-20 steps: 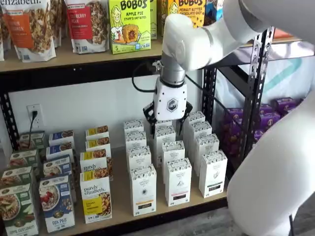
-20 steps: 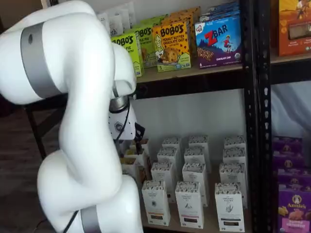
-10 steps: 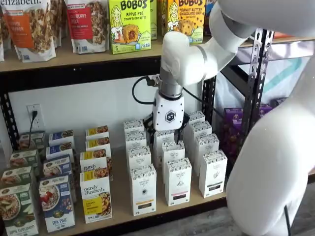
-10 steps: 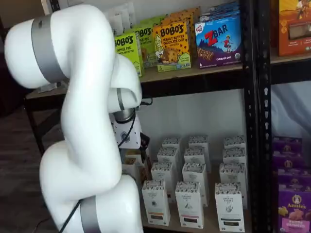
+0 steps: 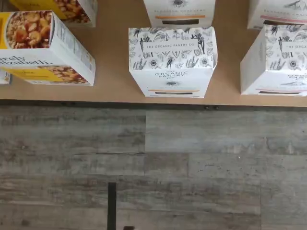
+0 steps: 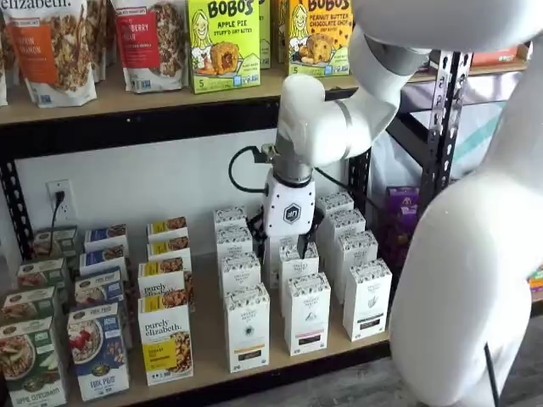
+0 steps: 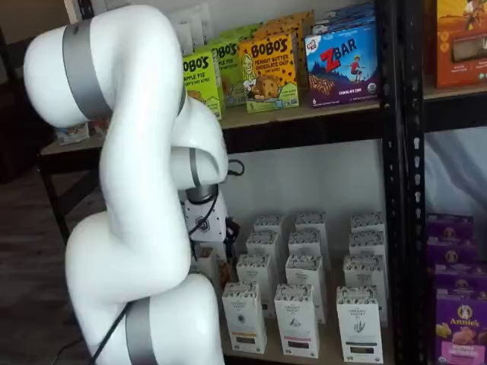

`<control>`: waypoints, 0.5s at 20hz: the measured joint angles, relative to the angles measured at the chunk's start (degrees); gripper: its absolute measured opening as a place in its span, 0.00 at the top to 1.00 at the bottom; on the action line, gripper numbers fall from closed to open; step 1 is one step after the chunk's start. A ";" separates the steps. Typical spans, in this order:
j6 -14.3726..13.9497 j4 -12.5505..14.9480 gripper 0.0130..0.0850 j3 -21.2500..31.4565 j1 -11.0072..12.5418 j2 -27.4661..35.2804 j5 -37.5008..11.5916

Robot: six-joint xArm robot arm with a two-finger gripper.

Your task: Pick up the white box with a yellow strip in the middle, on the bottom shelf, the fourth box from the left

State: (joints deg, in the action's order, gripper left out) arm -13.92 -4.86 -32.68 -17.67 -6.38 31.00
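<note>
Now we see the hand (image 6: 289, 244) lower than before, out over the floor in front of the shelf, jaws wide and empty; the white box (image 6: 247, 327) stands untouched at the bottom shelf's (image 6: 208, 352) front edge.

On the upper shelf (image 6: 127, 103), granola bags (image 6: 53, 47) are stood toward the left end, with a green Bobo's box (image 6: 223, 42) and an orange Bobo's box (image 6: 321, 30) beside them. A purple Z Bar box (image 7: 342, 65) is seen further right on that shelf. A wall socket (image 6: 58, 199) with a plug in it is set into the white wall below. On the lower board, cereal boxes (image 6: 97, 349) are lined up at the left front corner, and a Purely Elizabeth box (image 6: 164, 341) is placed just beside them. Purple Annie's boxes (image 7: 461, 323) are stacked in the next bay to the right. Grey plank flooring (image 5: 153, 167) is shown in the wrist view.
</note>
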 joint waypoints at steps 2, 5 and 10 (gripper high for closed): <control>0.58 -0.55 0.00 -0.46 0.10 1.30 -0.33; 1.26 -1.03 0.00 -0.90 0.27 3.47 -2.01; 1.41 -0.42 0.00 -2.29 0.80 7.39 -4.67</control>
State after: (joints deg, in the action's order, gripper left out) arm -12.51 -5.28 -34.97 -16.86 1.01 26.34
